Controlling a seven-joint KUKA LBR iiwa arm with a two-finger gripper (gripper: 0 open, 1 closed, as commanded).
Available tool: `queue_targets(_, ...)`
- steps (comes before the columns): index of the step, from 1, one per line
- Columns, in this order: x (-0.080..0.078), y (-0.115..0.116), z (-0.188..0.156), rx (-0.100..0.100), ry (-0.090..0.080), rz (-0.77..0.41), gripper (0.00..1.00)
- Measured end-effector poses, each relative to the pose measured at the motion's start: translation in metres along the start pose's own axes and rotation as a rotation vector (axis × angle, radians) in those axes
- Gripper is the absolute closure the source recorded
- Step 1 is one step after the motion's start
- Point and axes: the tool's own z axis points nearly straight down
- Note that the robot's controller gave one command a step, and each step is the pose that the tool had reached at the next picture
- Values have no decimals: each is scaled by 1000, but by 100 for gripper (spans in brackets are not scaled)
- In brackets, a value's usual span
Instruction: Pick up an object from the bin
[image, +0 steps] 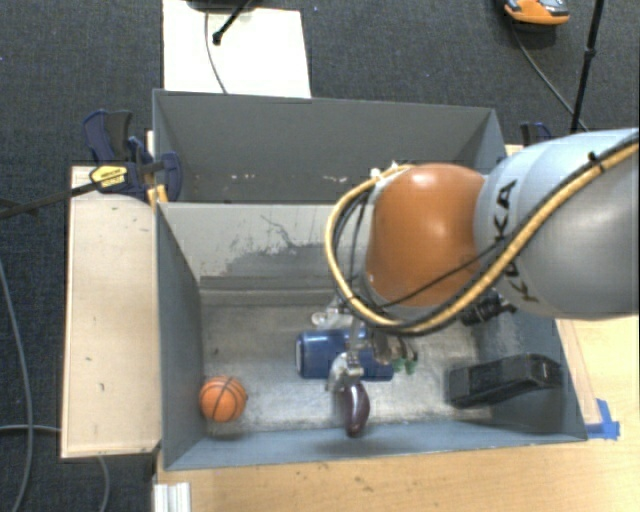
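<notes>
My gripper (349, 373) reaches down under the orange wrist cover to the middle of the bin's front part. Right below its metal tip lies a dark purple, rounded oblong thing (355, 409), close to the front wall; whether the gripper touches it I cannot tell. A blue boxy thing (322, 355) sits just left of and behind the gripper, partly hidden by it. A small green bit (406, 366) peeks out on the gripper's right side.
An orange ball (223, 398) rests in the front left corner. A black flat oblong thing (502, 379) lies at the front right. The arm and its cables cover the bin's right middle; bare floor lies between the ball and the blue thing.
</notes>
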Motion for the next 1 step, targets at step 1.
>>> queue_targets(1, -10, -13, -19, 0, 9, 115, 100)
